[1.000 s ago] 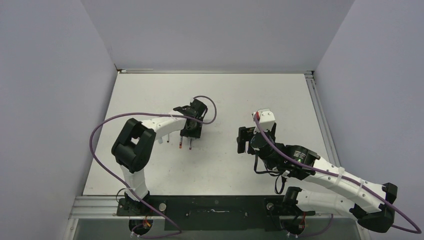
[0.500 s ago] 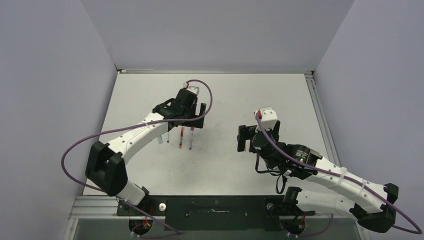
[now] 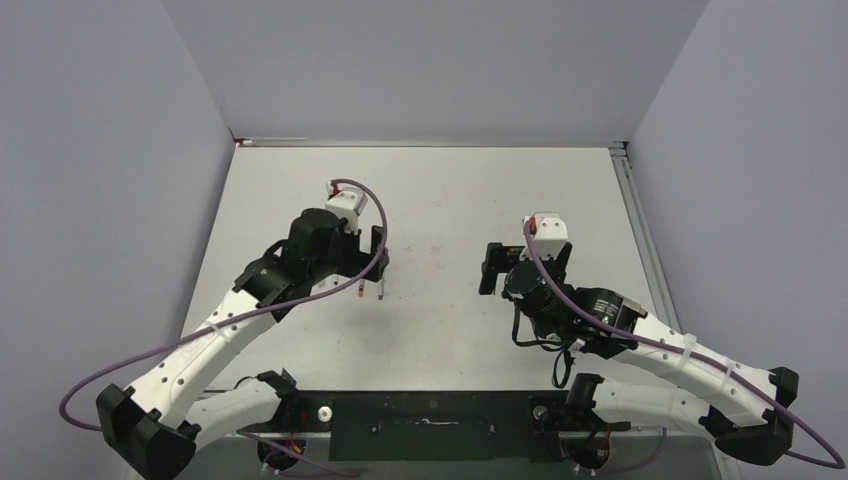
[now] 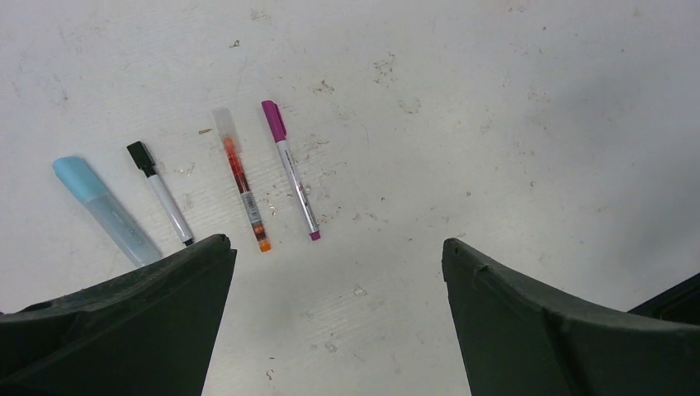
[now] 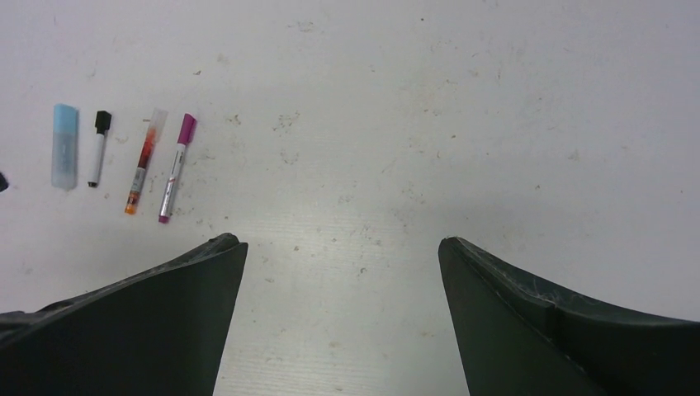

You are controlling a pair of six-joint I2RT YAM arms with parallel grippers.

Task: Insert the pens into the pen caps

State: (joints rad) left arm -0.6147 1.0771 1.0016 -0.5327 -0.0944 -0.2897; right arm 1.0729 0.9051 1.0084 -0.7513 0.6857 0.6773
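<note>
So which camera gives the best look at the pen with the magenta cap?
The left wrist view: the magenta-capped pen lies whole and largest there, cap and tip clear. The right wrist view shows it whole but smaller. The top external view shows only a thin end by the left arm.

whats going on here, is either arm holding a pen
Neither arm holds anything. The left gripper and the right gripper both hang open above the table. On it, side by side and not touching, lie a blue pen, a black-capped pen, a red pen and a magenta pen. All four look capped.
</note>
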